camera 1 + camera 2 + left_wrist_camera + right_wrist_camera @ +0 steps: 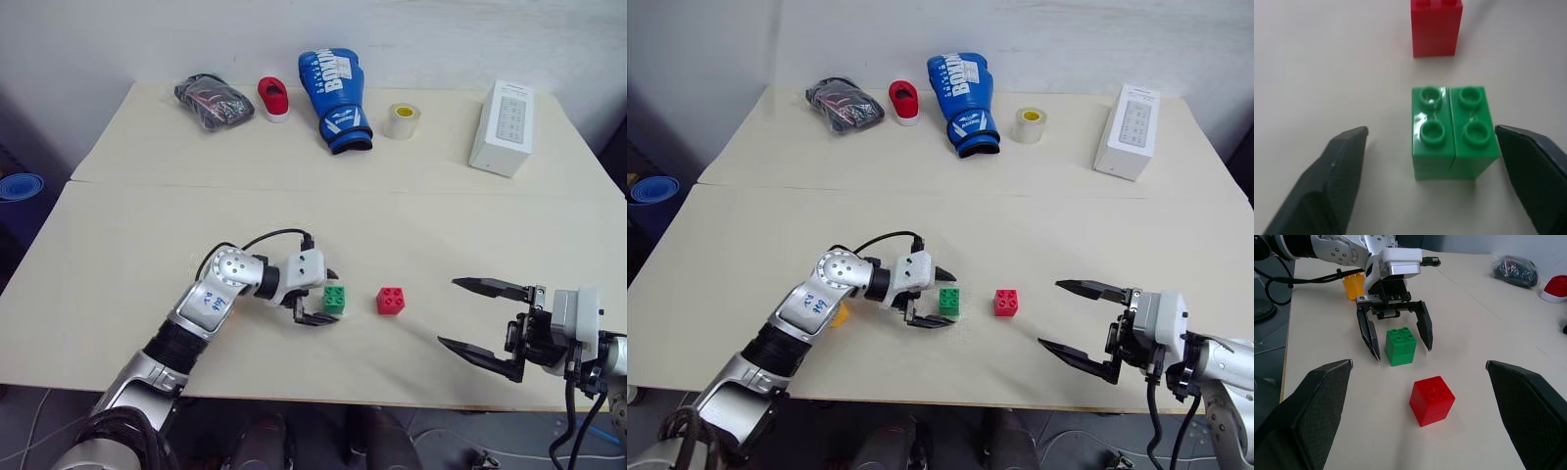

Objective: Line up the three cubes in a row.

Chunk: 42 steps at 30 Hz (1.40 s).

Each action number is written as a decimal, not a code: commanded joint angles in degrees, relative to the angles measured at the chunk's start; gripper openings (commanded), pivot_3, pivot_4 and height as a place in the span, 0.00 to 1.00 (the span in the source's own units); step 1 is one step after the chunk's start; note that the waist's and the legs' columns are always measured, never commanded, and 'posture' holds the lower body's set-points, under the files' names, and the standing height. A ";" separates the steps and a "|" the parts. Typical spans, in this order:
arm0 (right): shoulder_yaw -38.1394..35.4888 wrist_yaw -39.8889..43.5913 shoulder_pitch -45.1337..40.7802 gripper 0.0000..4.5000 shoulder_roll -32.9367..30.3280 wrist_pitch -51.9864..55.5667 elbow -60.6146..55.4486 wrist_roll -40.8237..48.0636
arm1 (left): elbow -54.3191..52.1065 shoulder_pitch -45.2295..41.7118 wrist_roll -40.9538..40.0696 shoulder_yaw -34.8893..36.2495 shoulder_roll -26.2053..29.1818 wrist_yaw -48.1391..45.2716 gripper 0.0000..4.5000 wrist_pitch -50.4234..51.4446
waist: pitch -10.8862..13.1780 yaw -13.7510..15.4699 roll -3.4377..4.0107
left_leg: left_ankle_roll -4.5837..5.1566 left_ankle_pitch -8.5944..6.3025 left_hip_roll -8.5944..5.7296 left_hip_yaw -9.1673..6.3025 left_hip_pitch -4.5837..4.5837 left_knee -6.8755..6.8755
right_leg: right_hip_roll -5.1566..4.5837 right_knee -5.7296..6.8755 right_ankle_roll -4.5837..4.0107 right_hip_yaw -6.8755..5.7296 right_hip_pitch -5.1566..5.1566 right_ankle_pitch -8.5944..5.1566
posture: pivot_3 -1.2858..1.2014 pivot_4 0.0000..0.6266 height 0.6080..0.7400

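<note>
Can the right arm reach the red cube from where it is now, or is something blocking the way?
Probably yes. The right gripper is open and points toward the red cube, with bare table between them. The left gripper sits around the green cube, off that path.

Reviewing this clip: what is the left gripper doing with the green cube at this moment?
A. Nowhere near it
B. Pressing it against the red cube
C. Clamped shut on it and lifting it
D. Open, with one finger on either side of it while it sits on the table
D: the left gripper stands open around the green cube, which sits on the table with a gap to each finger and apart from the red cube.
</note>
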 commanded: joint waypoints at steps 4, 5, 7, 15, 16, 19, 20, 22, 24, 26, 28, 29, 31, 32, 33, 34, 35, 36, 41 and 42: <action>0.18 1.32 -0.26 1.00 0.43 -1.46 1.76 -0.05 | -6.67 -2.79 -5.51 4.61 1.31 -3.73 0.99 0.53 | 0.00 0.00 0.00 | 0.00 0.00 0.00 0.00 0.00 0.00 | 0.01 -0.01 0.00 0.00 0.00 0.00 | 0.52 0.24 1.00; 0.33 1.54 -0.40 1.00 0.50 -1.70 2.20 -0.19 | -7.74 -3.20 -8.17 6.98 0.37 -3.22 0.99 0.73 | 0.00 0.03 0.00 | 0.00 0.00 -0.01 0.00 0.00 0.00 | 0.01 -0.01 0.00 -0.01 0.00 0.00 | 0.52 0.24 1.00; 0.63 1.99 -0.54 1.00 0.46 -1.46 2.81 -0.12 | -9.77 -3.54 -12.97 11.84 -0.48 -1.72 0.99 3.20 | 0.00 -0.01 0.00 | 0.00 0.00 0.00 -0.01 -0.01 0.01 | 0.00 0.00 0.00 -0.01 0.00 0.00 | 0.52 0.24 1.00; 4.10 4.57 -4.58 1.00 1.07 -1.83 5.84 0.10 | -8.46 9.15 -21.29 30.29 13.21 -9.11 0.99 -3.47 | 0.00 -1.68 0.04 | -0.14 -0.03 0.17 0.02 0.10 -0.04 | 0.10 0.22 -0.09 -0.07 0.02 -0.05 | 0.52 0.24 1.00; 4.54 4.91 -5.25 1.00 1.26 -2.01 6.28 0.05 | -7.35 11.19 -21.45 32.56 14.62 -8.60 0.99 -3.87 | 0.00 -1.63 0.03 | -0.14 -0.04 0.18 0.02 0.11 -0.04 | 0.11 0.22 -0.10 -0.07 0.02 -0.06 | 0.52 0.24 1.00; 5.93 6.01 -7.51 1.00 2.23 -2.75 7.19 0.43 | -2.45 23.32 -21.05 44.65 20.43 -8.75 0.99 -7.03 | 0.00 -1.73 0.03 | -0.16 -0.06 0.19 -0.03 0.07 -0.03 | 0.08 0.16 -0.10 -0.09 0.01 -0.06 | 0.52 0.24 1.00; 6.22 6.56 -7.87 1.00 2.29 -2.29 7.42 0.82 | -2.08 27.11 -21.26 47.92 21.62 -8.16 0.99 -6.63 | 0.00 -1.95 0.03 | -0.18 -0.10 0.20 -0.02 0.08 -0.05 | 0.08 0.14 -0.11 -0.09 0.01 -0.06 | 0.52 0.24 1.00; 7.07 7.53 -8.22 1.00 2.23 -1.57 7.74 0.96 | -1.34 34.94 -21.27 52.66 22.96 -8.26 0.99 -6.93 | 0.01 -1.79 0.02 | -0.19 -0.21 0.29 -0.01 0.03 -0.06 | 0.09 0.07 -0.13 -0.15 -0.03 -0.07 | 0.52 0.24 1.00; 7.98 7.87 -8.90 1.00 2.69 -1.80 8.13 0.68 | -0.60 41.48 -21.23 56.58 22.43 -7.48 0.99 -7.74 | 0.01 -1.39 0.03 | -0.12 -0.29 0.28 -0.01 -0.01 -0.03 | 0.06 -0.06 -0.12 -0.16 -0.01 -0.07 | 0.52 0.24 1.00; 8.94 7.53 -9.97 1.00 3.84 -2.22 8.23 0.54 | -1.17 48.14 -22.05 60.01 20.70 -6.97 0.99 -7.69 | 0.01 -1.24 0.03 | -0.02 -0.41 0.23 -0.02 0.00 0.01 | -0.05 -0.28 -0.11 -0.11 0.01 -0.07 | 0.52 0.24 1.00; 9.56 7.41 -10.68 1.00 4.69 -2.38 8.17 0.62 | -3.07 53.87 -24.20 61.68 19.56 -7.65 0.99 -4.62 | 0.00 -1.13 0.01 | 0.02 -0.54 0.22 -0.03 0.02 0.01 | -0.10 -0.34 -0.09 -0.09 0.04 -0.05 | 0.52 0.24 1.00; 9.59 7.52 -10.98 1.00 5.03 -2.72 8.29 0.53 | -4.20 56.13 -24.36 61.53 19.15 -8.19 0.99 -4.50 | 0.01 -1.06 0.01 | -0.01 -0.59 0.23 -0.04 0.02 0.01 | -0.11 -0.33 -0.09 -0.09 0.04 -0.05 | 0.52 0.24 1.00; 9.54 7.73 -11.32 1.00 5.23 -2.74 8.56 0.56 | -6.09 57.88 -24.90 60.64 18.77 -8.55 0.99 -4.89 | 0.02 -0.82 0.03 | -0.27 -0.75 0.23 -0.04 0.02 0.01 | -0.12 -0.33 -0.10 -0.08 0.00 -0.06 | 0.52 0.24 1.00; 9.58 7.97 -11.46 1.00 5.14 -2.76 8.79 0.53 | -6.79 57.62 -25.12 60.15 18.49 -8.29 0.99 -5.35 | 0.02 -0.53 0.03 | -0.32 -0.78 0.22 -0.04 0.02 0.01 | -0.13 -0.32 -0.11 -0.08 0.00 -0.06 | 0.52 0.24 1.00; 9.71 8.30 -11.55 1.00 4.97 -2.56 8.87 0.67 | -8.39 56.37 -24.61 58.33 18.12 -7.45 0.99 -6.01 | 0.02 -0.28 0.03 | -0.34 -0.78 0.23 -0.04 0.02 0.01 | -0.12 -0.29 -0.12 -0.08 -0.03 -0.07 | 0.52 0.24 1.00; 9.74 8.55 -11.66 1.00 4.90 -2.47 8.98 0.78 | -10.17 54.73 -23.41 55.98 17.70 -6.15 0.99 -6.77 | 0.02 -0.08 0.05 | -0.36 -0.78 0.23 -0.04 0.03 0.01 | -0.13 -0.27 -0.13 -0.08 -0.04 -0.07 | 0.52 0.24 1.00; 9.74 8.71 -11.75 1.00 4.91 -2.46 9.06 0.82 | -11.38 53.65 -22.54 54.35 17.43 -5.20 0.99 -7.25 | 0.01 0.09 0.07 | -0.37 -0.77 0.23 -0.04 0.03 0.02 | -0.13 -0.23 -0.14 -0.08 -0.04 -0.08 | 0.52 0.24 1.00; 9.78 8.82 -11.81 1.00 4.88 -2.32 9.12 0.84 | -12.56 52.62 -21.42 52.59 17.37 -3.65 0.99 -6.88 | 0.01 0.12 0.09 | -0.37 -0.76 0.22 -0.05 0.04 0.01 | -0.15 -0.21 -0.15 -0.08 -0.04 -0.07 | 0.52 0.24 1.00; 9.43 8.54 -11.81 1.00 5.10 -3.78 9.42 -0.07 | -16.06 45.63 -19.87 44.59 15.10 2.47 0.99 -4.94 | 0.00 -0.59 0.09 | -0.11 -0.63 0.23 0.05 0.03 -0.02 | -0.10 -0.18 -0.15 -0.04 -0.07 -0.07 | 0.52 0.24 1.00; 9.36 8.40 -11.71 1.00 5.16 -4.07 9.47 -0.26 | -16.43 44.87 -19.93 43.13 14.81 2.94 0.99 -4.09 | 0.00 -0.81 0.09 | -0.11 -0.63 0.24 0.09 0.04 -0.01 | -0.05 -0.16 -0.14 -0.03 -0.06 -0.07 | 0.52 0.24 1.00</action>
